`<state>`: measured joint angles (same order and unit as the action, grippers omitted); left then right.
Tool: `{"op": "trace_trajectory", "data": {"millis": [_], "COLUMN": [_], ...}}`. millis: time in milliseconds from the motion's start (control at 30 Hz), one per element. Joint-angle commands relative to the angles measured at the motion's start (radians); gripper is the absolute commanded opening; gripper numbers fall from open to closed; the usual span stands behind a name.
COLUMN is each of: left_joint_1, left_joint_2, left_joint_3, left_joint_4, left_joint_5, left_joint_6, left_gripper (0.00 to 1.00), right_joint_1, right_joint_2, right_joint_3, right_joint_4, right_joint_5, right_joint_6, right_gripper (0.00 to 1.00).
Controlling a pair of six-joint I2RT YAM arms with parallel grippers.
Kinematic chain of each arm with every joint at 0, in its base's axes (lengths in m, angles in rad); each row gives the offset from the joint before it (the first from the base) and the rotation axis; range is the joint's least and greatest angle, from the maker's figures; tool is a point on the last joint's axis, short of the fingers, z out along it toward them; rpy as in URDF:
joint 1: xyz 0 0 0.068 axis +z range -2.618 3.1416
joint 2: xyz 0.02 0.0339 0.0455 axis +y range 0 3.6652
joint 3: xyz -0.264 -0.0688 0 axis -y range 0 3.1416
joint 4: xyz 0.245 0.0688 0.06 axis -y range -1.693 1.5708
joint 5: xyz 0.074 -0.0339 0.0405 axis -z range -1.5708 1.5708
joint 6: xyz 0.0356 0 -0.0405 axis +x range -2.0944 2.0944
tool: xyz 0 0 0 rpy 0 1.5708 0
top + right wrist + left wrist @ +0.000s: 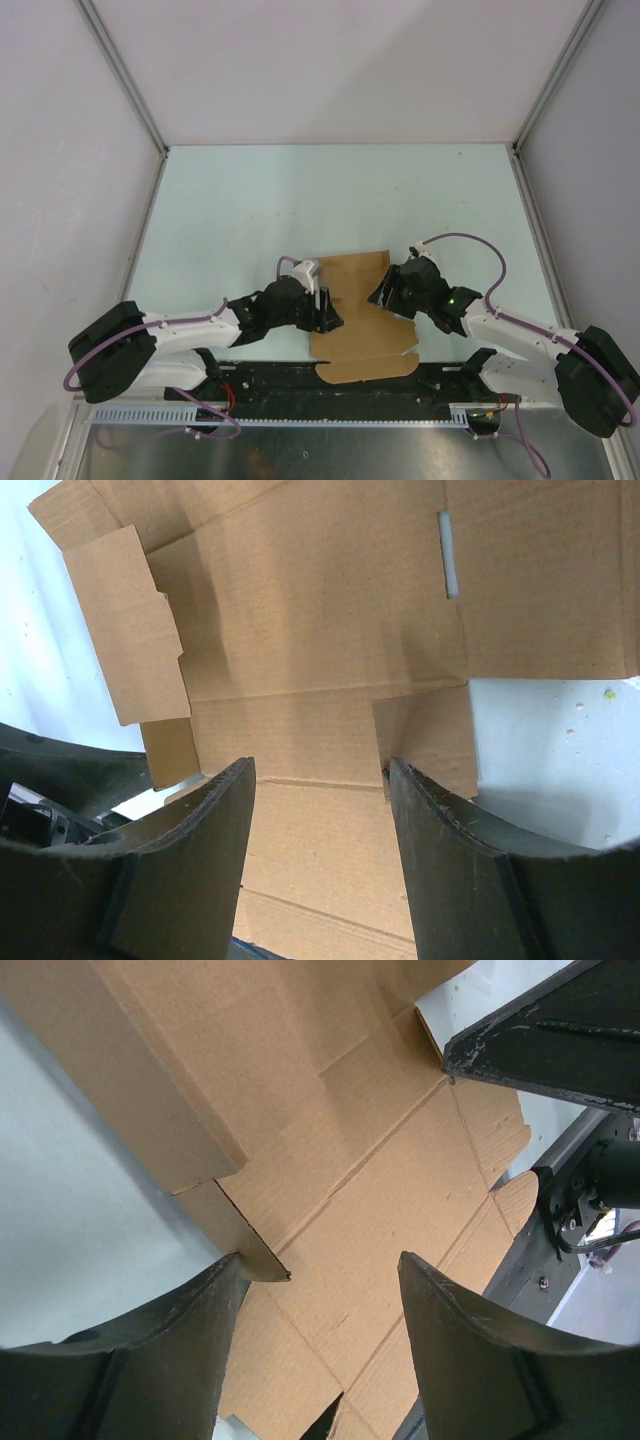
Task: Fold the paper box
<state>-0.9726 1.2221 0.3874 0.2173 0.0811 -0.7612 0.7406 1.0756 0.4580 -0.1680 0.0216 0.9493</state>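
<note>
The left arm reaches in from the near left corner, a purple cable [150, 328] looped along it. The left gripper [328, 310] sits at the left edge of the paper box [360, 330]. In its wrist view, the left gripper [320, 1270] has its two dark fingers [170, 1350] standing apart, with bare cardboard showing between them and nothing clamped.

The paper box [380, 1190] is a flat die-cut sheet of plain brown cardboard, not yet formed. It lies on the pale green table [300, 200] between the two grippers, and its near end with rounded tabs hangs over the black rail [440, 385] at the table's near edge. Creases run across the sheet. The long side panel [130, 1070] on its left appears lifted off the table along its fold, casting a shadow, with a small pointed tab [250, 1250] just beneath it.

From the right wrist, the paper box [320, 610] shows a narrow cut slot [449, 552] near its far edge and a stepped flap [130, 630] on the far side.

The right gripper [385, 290] hovers at the sheet's right edge, opposite the left one. Seen from its wrist, the right gripper [320, 770] is also spread open, with the cardboard visible past the gap and nothing held. One of its fingers [540, 1040] shows in the top right corner of the left wrist view. A small green light [452, 297] glows on the right arm, and a second purple cable [470, 240] arcs above it.
</note>
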Motion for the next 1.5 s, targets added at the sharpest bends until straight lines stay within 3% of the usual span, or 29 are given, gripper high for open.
{"op": "trace_trajectory", "data": {"millis": [0,600,1167,1467], "left_joint_1": [-0.014,-0.048,-0.057,-0.061], "left_joint_2": [0.007,0.109,0.1,0.117], "left_joint_3": [0.048,0.097,0.082,0.088], "left_joint_4": [0.045,0.067,0.073,0.073], "left_joint_5": [-0.003,-0.004,-0.014,-0.014], "left_joint_6": [-0.016,-0.01,-0.01,-0.001], "left_gripper": [0.69,0.69,0.69,0.68], "right_joint_1": [0.009,0.032,0.04,-0.049], "right_joint_2": [0.001,0.037,0.115,0.135], "right_joint_3": [0.002,0.002,-0.004,0.005], "right_joint_4": [0.008,0.036,0.139,0.309], "right_joint_5": [0.012,0.012,-0.003,-0.146], "right_joint_6": [0.0,0.013,0.009,-0.007], "right_gripper": [0.61,0.61,0.61,0.64]}}
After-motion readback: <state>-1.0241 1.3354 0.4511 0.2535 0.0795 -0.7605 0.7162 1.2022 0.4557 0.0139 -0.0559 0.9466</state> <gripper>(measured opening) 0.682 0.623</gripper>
